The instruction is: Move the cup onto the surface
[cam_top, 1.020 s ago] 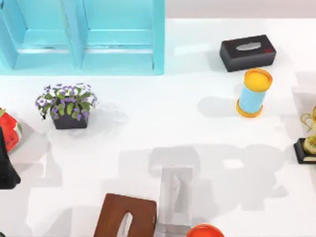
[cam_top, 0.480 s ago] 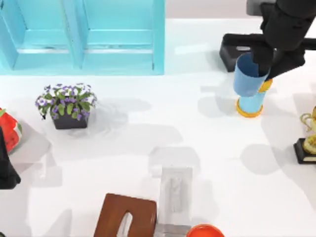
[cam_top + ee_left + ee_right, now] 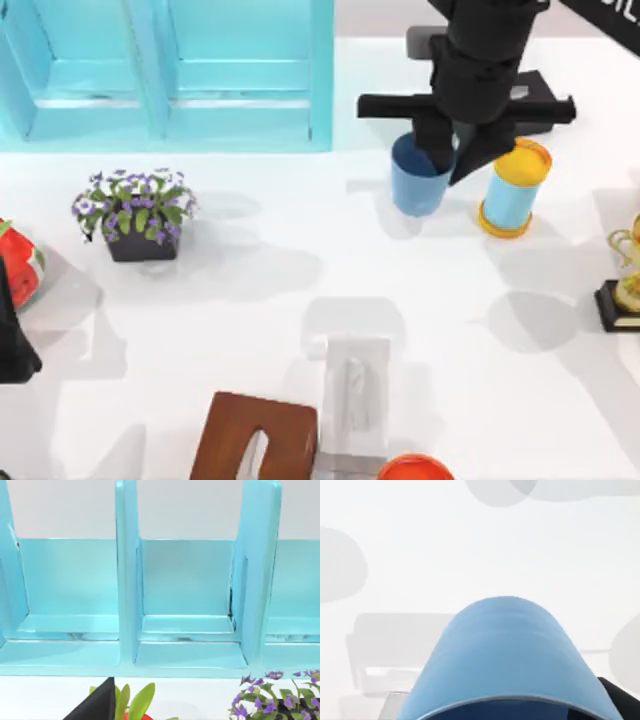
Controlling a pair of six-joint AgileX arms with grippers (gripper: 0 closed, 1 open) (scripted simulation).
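Observation:
The cup [image 3: 416,182] is plain mid-blue and upright, just left of the yellow-topped cylinder [image 3: 512,190] at the back right of the table. My right gripper [image 3: 446,160] reaches down from the far edge and is shut on the cup's rim. In the right wrist view the cup [image 3: 502,660] sits close below the camera, with the white surface [image 3: 470,545] beyond it. The surface [image 3: 300,250] is the broad white tabletop; whether the cup's base touches it I cannot tell. My left arm [image 3: 12,345] is parked at the left edge.
A turquoise cabinet [image 3: 170,70] stands at the back left, with a potted purple flower [image 3: 135,212] in front of it. A black tissue box [image 3: 535,100] sits behind the cylinder and a gold trophy [image 3: 625,280] at the right edge. A brown board [image 3: 255,440] and a grey block [image 3: 352,400] lie at the front.
My right arm came in from the back right carrying the cup. It moved left and lower, from over the yellow-topped cylinder to the spot beside it.

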